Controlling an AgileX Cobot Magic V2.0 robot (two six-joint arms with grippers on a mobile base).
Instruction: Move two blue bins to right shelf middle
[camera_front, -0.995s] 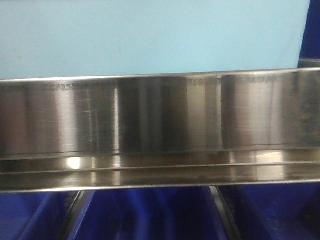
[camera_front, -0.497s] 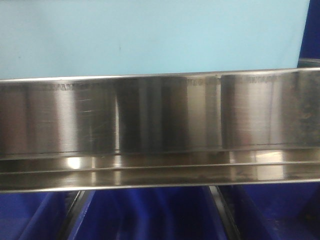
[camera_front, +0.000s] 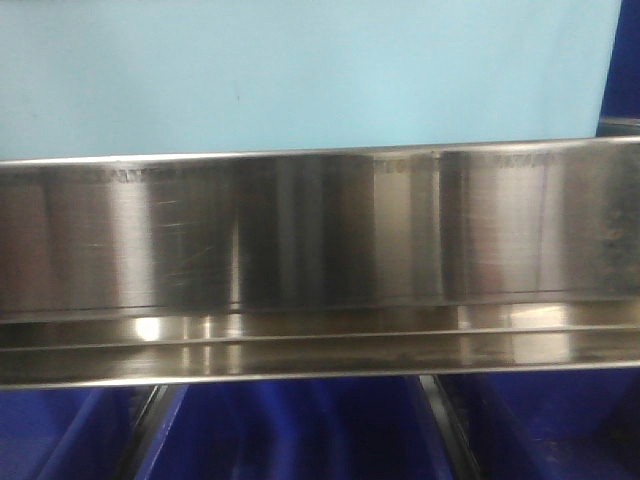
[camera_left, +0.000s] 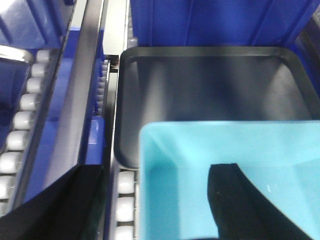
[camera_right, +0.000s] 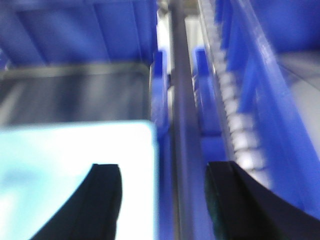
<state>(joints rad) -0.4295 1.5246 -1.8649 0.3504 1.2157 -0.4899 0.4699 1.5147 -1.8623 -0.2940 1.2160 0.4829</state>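
A light blue bin (camera_left: 200, 145) fills the lower right of the left wrist view and shows again, washed out, at the lower left of the right wrist view (camera_right: 75, 145). My left gripper (camera_left: 157, 170) is open and straddles the bin's left wall, with one finger inside the bin and one outside. My right gripper (camera_right: 162, 167) is open astride the bin's right wall in the same way. Neither pair of fingers presses the wall. Dark blue bins (camera_front: 290, 430) sit below a steel shelf beam (camera_front: 320, 250) in the front view.
A black tray (camera_left: 200, 85) lies just beyond the light blue bin, with a dark blue bin wall (camera_left: 215, 22) behind it. White rollers (camera_left: 22, 120) run along the left lane. A steel rail (camera_right: 180, 125) and more rollers (camera_right: 240, 130) run on the right.
The front view has shifted very slightly; the shelf beam and the dark blue bins below it look the same otherwise.
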